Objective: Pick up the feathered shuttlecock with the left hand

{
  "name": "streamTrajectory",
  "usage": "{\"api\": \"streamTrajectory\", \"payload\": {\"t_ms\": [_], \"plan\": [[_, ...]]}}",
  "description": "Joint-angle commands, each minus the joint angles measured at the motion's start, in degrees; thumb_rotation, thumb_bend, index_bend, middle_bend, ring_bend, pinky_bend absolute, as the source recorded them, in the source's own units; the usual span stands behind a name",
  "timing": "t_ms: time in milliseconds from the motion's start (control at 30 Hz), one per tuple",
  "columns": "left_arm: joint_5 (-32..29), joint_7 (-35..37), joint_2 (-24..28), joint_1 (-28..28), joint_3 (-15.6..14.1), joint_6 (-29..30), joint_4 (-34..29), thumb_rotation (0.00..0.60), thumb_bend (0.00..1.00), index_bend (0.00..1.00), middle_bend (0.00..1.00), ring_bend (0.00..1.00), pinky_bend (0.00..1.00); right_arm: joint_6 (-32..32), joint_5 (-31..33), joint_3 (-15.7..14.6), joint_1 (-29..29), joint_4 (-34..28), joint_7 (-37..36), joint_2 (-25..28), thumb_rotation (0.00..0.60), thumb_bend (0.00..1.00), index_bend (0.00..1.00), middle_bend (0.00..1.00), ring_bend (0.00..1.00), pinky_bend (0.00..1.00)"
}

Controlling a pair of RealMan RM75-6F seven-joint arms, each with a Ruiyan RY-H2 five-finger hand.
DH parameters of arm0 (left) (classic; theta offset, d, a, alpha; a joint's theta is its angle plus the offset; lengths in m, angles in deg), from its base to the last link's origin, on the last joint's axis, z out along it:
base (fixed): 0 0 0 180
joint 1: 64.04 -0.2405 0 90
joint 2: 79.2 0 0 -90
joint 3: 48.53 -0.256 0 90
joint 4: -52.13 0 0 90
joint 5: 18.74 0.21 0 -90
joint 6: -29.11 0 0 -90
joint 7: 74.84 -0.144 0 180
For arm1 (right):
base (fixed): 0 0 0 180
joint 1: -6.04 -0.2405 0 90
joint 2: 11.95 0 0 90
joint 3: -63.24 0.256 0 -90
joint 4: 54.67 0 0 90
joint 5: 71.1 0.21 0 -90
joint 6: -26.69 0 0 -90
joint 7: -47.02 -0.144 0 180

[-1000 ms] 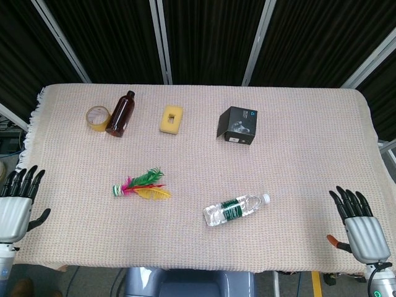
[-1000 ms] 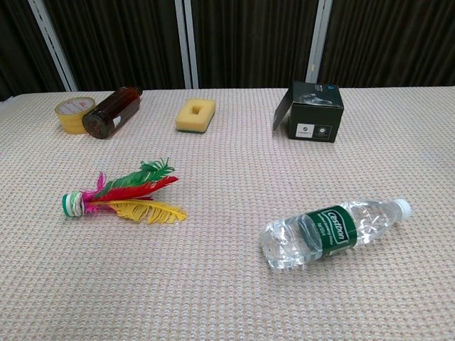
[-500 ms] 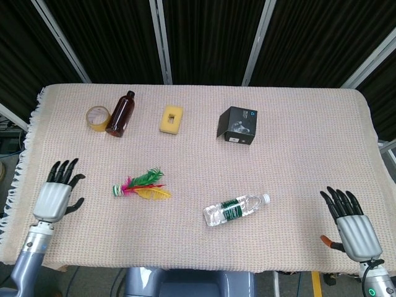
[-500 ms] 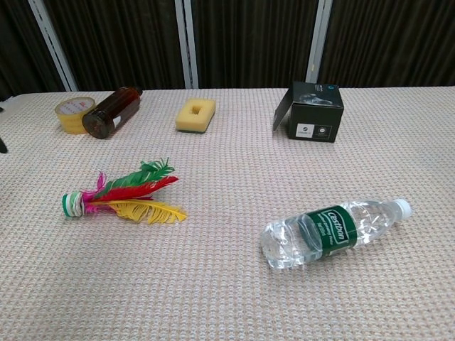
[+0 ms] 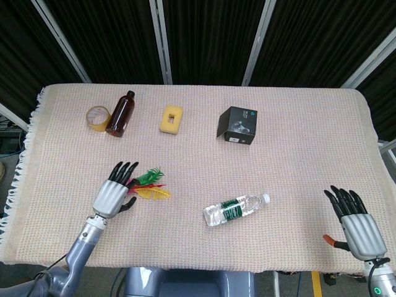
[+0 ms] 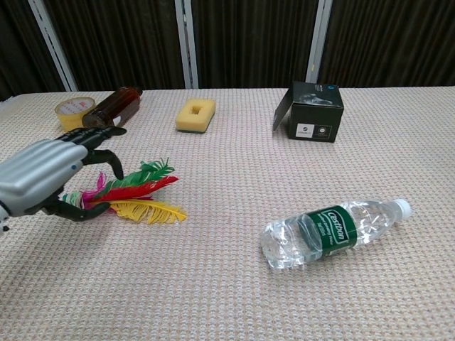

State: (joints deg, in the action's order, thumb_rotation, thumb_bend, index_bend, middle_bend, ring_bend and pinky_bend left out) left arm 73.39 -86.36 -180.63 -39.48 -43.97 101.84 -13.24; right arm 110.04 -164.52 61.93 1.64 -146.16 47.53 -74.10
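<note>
The feathered shuttlecock [image 5: 148, 185] [image 6: 138, 193] lies flat on the woven cloth, green, red and yellow feathers pointing right, its white base at the left end. My left hand [image 5: 115, 193] [image 6: 50, 177] hovers over the base end, fingers apart and extended, thumb low beside the base, nothing held. The base is mostly hidden behind the hand in both views. My right hand [image 5: 356, 224] stays at the table's near right corner, fingers spread, holding nothing; only the head view shows it.
A clear water bottle [image 5: 236, 208] [image 6: 331, 231] lies right of the shuttlecock. At the back stand a tape roll [image 5: 98, 117], a brown bottle [image 5: 120, 113], a yellow sponge [image 5: 171, 119] and a black box [image 5: 237, 125].
My left hand has travelled from the table's left edge rightward to the shuttlecock's base end. The right hand shifted only slightly. The objects stayed put.
</note>
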Motion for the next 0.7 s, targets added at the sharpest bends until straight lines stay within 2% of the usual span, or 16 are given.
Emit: {"api": "streamTrajectory", "payload": {"t_ms": [33, 200, 700], "plan": [[0.62, -2.06, -2.83, 1.81, 0.25, -0.52, 2.48, 0.6, 0.33, 0.4, 0.0, 0.0, 0.0, 0.38, -0.25, -0.2, 0.19, 0.23, -1.02, 0.4, 0.6, 0.0, 0.0, 0.0, 0.0, 0.0], [0.67, -1.84, -6.61, 3.08, 0.73, 0.42, 6.71, 0.6, 0.33, 0.43, 0.0, 0.0, 0.0, 0.81, -0.3, -0.45, 0.5, 0.27, -2.57, 1.23, 0.6, 0.0, 0.0, 0.0, 0.0, 0.0], [-0.43, 1.73, -13.08, 5.94, 0.62, -0.37, 18.44, 0.6, 0.35, 0.44, 0.0, 0.0, 0.0, -1.12, 1.16, -0.49, 0.05, 0.25, -3.35, 1.95, 0.6, 0.0, 0.0, 0.0, 0.0, 0.0]]}}
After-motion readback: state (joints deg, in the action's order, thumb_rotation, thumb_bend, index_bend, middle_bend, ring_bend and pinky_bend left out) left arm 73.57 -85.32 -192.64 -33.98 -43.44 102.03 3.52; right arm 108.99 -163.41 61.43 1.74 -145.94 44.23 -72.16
